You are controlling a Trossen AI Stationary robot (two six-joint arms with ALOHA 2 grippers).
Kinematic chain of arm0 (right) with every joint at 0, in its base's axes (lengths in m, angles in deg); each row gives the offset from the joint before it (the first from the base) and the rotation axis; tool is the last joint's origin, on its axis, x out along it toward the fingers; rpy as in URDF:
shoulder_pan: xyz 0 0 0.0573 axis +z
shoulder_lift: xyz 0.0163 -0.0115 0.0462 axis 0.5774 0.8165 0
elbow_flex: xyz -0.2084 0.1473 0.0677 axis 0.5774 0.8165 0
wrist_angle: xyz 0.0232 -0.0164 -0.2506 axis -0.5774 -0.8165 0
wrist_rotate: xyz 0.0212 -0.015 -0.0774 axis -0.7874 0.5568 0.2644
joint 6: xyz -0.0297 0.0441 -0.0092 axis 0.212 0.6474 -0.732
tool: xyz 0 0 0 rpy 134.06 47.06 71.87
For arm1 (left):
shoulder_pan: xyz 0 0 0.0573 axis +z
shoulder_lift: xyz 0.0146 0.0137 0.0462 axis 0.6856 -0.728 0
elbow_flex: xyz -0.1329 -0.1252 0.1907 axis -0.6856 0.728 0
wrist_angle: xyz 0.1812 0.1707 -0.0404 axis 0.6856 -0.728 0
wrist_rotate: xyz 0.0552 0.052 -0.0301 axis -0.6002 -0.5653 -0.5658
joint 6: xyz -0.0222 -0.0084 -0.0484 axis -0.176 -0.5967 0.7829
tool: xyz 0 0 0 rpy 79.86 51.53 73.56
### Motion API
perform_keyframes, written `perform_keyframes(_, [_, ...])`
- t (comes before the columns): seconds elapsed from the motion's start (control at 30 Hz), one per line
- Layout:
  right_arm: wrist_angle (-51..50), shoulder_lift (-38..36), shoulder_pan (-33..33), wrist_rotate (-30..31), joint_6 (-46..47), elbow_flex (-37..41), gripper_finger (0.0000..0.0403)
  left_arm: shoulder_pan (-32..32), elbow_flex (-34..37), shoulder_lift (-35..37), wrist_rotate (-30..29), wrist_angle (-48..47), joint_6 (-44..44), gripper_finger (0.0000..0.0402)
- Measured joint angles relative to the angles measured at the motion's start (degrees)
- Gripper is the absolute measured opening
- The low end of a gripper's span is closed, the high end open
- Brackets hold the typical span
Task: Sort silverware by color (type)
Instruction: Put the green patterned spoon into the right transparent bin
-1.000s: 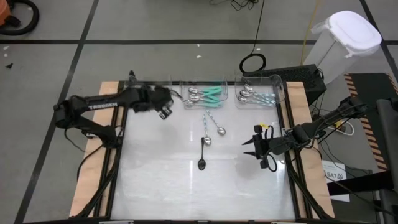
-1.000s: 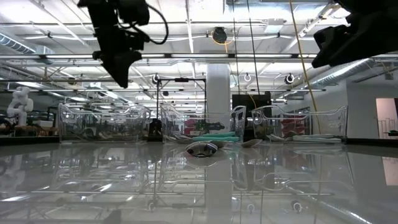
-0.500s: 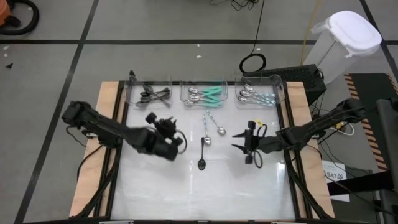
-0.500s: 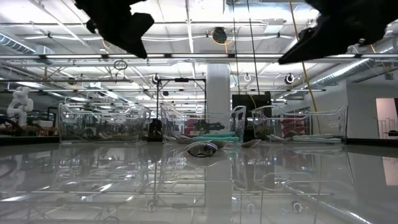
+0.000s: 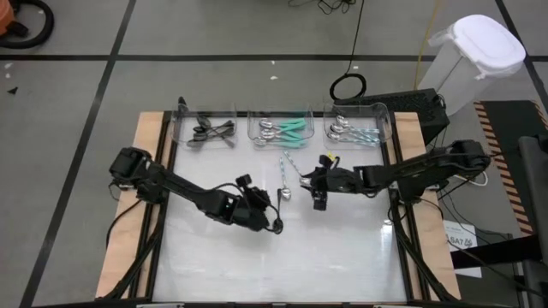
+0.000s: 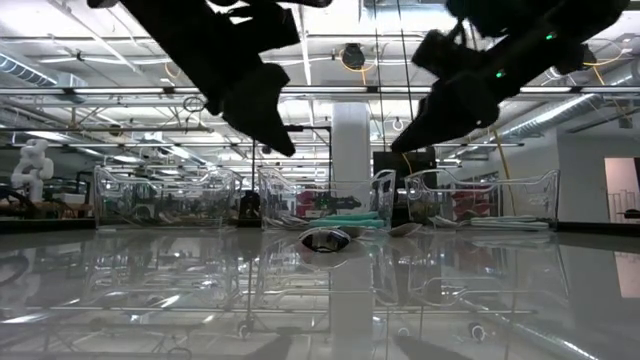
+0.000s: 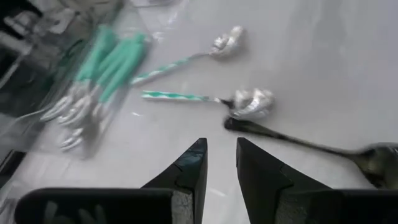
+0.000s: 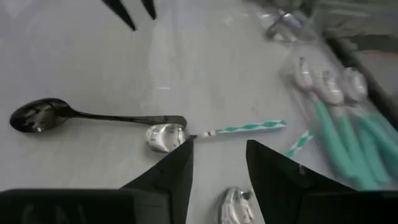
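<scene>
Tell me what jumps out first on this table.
Both dark arms reach toward the table's middle, where a black spoon and two striped-handled spoons lie loose. The left gripper and right gripper both hang open just above them. Along the far edge, clear bins hold sorted silverware.

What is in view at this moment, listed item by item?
black spoon: one, loose mid-table
striped-handle spoons: two, silver with teal-white handles, loose by the black spoon
clear bins: three, along the table's far edge
dark utensils: several, left bin
teal-handled spoons: several, middle bin
pale-blue-handled spoons: several, right bin
white container: one, beyond the table's right corner
left tool: open, above the black spoon
right tool: open, above the striped spoons
</scene>
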Motion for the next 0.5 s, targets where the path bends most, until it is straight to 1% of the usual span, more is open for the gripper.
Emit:
perform_keyframes(0.07, [-1.3,1.6,-1.0,-2.6,-0.7,-0.3,0.014,0.0,0.0,-1.5,0.7,2.5,-1.5,0.0088])
perform_keyframes(0.2, [-6.8,4.3,-1.5,-7.2,-5.3,-0.2,0.0135,0.5,0.1,-2.8,0.8,1.1,-0.9,0.0088])
perform_keyframes(0.23, [-8.1,4.8,-1.5,-7.2,-6.5,0.0,0.0133,0.6,0.0,-3.0,0.8,1.0,-0.4,0.0088])
perform_keyframes(0.3, [-7.5,6.0,-1.5,-7.0,-8.8,-0.1,0.0131,0.9,0.1,-3.1,1.0,0.4,-0.2,0.0088])
perform_keyframes(0.43, [-6.8,9.1,-1.9,-6.8,-12.5,0.0,0.013,1.5,0.0,-3.0,1.9,2.9,-1.3,0.0088])
perform_keyframes(0.5, [-7.2,10.8,-2.0,-5.2,-13.5,0.1,0.013,1.7,0.1,-3.0,2.8,4.2,-2.2,0.0088])
